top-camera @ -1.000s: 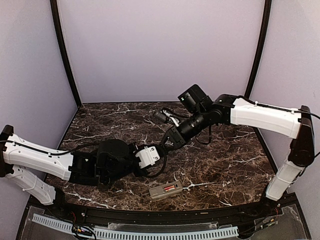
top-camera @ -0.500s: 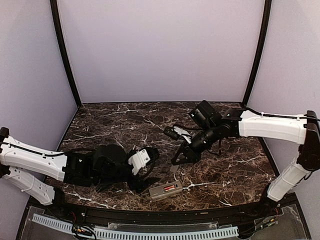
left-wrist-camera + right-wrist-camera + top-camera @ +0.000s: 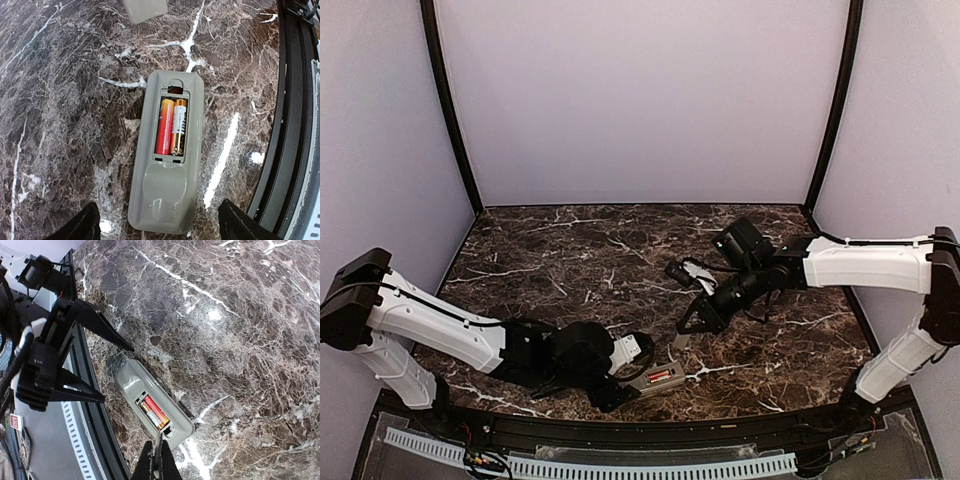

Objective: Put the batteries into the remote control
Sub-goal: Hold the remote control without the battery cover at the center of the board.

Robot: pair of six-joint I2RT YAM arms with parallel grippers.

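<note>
Left wrist view: remote [image 3: 167, 160] lying back-up by the near edge of the counter [image 3: 60, 100], batteries [image 3: 171, 127] sitting uncovered inside. Left fingers [image 3: 80, 227] standing open astride it; right fingers [image 3: 155, 465] closed. Risk: a skewed squeeze jolting batteries loose.

We see white shells and black joints on the left arm [image 3: 430, 322] and right arm [image 3: 865, 265]. Thin black cables [image 3: 876, 240] follow both.

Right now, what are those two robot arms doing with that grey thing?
The remote control lies face down on the marble table, battery compartment uncovered, two batteries already inside. The left end effector hangs open, a finger either side of the remote's one end. The right end effector is shut, its tip by the other end.
</note>
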